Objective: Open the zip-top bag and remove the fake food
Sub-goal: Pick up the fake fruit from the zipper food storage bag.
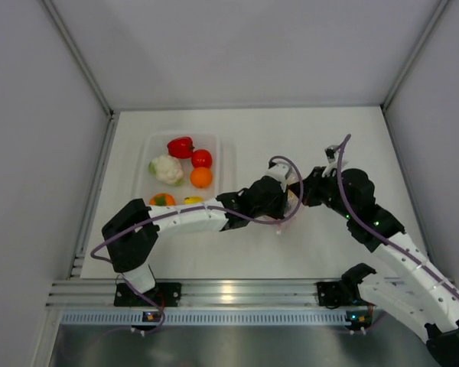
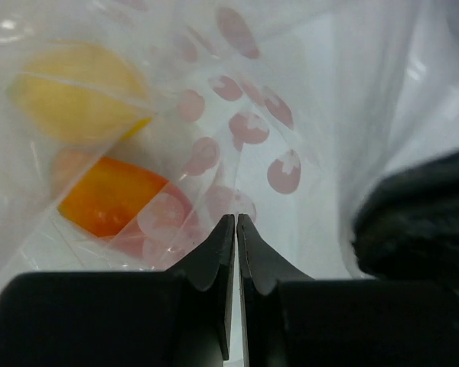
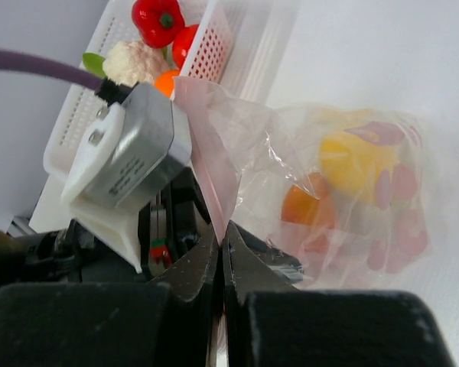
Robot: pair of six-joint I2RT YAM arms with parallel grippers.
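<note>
Left side of the table (image 1: 329, 138): a white tray (image 1: 148, 145) holds fake food lying outside the bag, namely a red pepper (image 1: 180, 146), tomato (image 1: 202, 158), cauliflower (image 1: 167, 169) and orange (image 1: 201, 177). At the tray's near edge, partly covered by the left arm, are a persimmon (image 1: 162, 199) and a yellow piece (image 1: 193, 200). To the right of the tray, the left end effector (image 2: 236, 218) is clenched, its fingertips meeting with clear bag film pinched between them. The zip-top bag (image 3: 291, 138) is held between the two end effectors, right of the tray and apart from it. Its film is clear and crinkled and printed with pink spots, and a pink strip (image 3: 214, 168) runs along the mouth edge. Inside it are a lemon (image 3: 356, 164) and, touching it, an orange-coloured piece (image 3: 302, 206). Whether the mouth is parted cannot be determined, nor whether the bag rests on the table or hangs clear of it. Further right, the right end effector (image 3: 220, 229) is likewise clenched. It grasps the bag at the pink strip and stands close against the left end effector, facing it.
</note>
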